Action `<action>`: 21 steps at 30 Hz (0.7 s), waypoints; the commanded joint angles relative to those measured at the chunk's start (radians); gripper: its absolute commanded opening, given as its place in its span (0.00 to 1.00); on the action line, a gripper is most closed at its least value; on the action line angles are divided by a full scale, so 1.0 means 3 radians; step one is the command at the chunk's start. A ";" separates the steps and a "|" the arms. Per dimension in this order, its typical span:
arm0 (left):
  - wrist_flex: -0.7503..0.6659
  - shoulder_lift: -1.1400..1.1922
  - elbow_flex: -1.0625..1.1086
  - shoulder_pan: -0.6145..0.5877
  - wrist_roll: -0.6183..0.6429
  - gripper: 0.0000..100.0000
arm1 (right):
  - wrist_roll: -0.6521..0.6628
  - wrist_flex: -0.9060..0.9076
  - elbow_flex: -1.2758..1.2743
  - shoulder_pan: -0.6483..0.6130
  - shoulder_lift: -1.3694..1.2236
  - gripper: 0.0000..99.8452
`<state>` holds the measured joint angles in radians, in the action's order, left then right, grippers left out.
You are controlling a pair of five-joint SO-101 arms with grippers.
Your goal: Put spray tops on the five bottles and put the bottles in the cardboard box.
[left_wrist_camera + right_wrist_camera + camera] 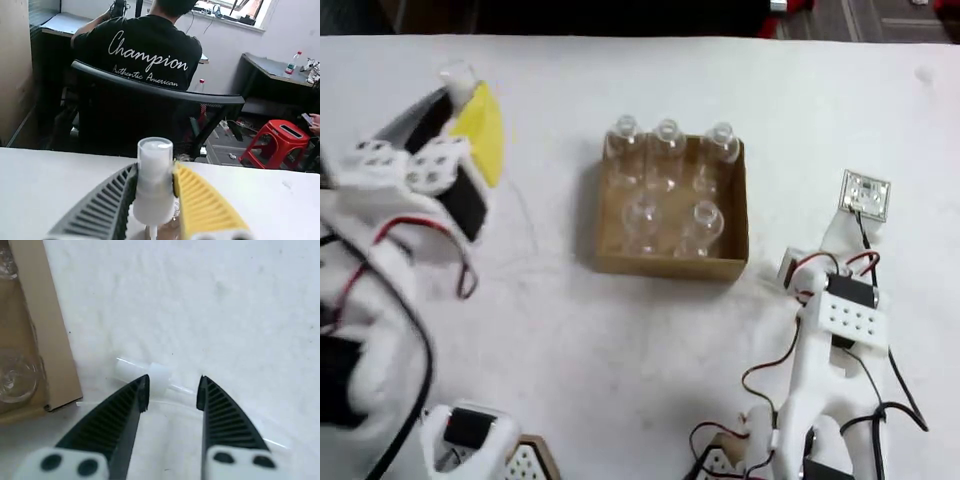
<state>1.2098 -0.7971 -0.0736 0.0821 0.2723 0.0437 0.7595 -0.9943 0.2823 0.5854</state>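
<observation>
**Me:** Where's the loose top relative to my right side?

**Partner:** The lying spray top (159, 374) is on the table (620, 380), just right of the cardboard box's (670, 266) near right corner. It sits just beyond the tips of your right gripper (172, 385).

**Me:** I see that gripper's jaws standing apart with nothing between them. The top's long axis runs across them, nearly from one tip toward the other. I judge I'd have to turn the wrist before closing, or I'd pinch it end-on.

**Partner:** And your left?

**Me:** My left gripper (155, 172) is raised well to the left of the box, clamped on the held spray top (155, 165), which stands upright. The right arm is much nearer the loose one.

**Partner:** Counts?

**Me:** Five bottles (666, 150) are in the box, three in the far row and two in the near row, all bare-necked. I'm sure of two spray tops. Thin clear lines near the right gripper may be more tubes, but I can't tell.
</observation>
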 commanded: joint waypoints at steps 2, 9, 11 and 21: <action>-0.1918 -0.0616 0.1857 -0.0038 -0.0010 0.02 | 0.0041 -0.0059 0.0020 -0.0033 -0.0003 0.14; -0.3478 -0.0427 0.2644 0.0018 -0.0026 0.02 | 0.0041 -0.0253 -0.0046 -0.0033 -0.0003 0.14; -0.3682 -0.0212 0.2644 0.0069 -0.0020 0.02 | 0.0041 -0.0258 -0.0046 -0.0033 -0.0003 0.14; -0.4214 0.1189 0.1785 0.0407 -0.0414 0.02 | 0.0041 -0.0263 -0.0046 -0.0013 -0.0003 0.14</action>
<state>-0.0146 -0.5746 0.6168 0.1680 0.2248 0.0437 0.6966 -1.0157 0.2823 0.5854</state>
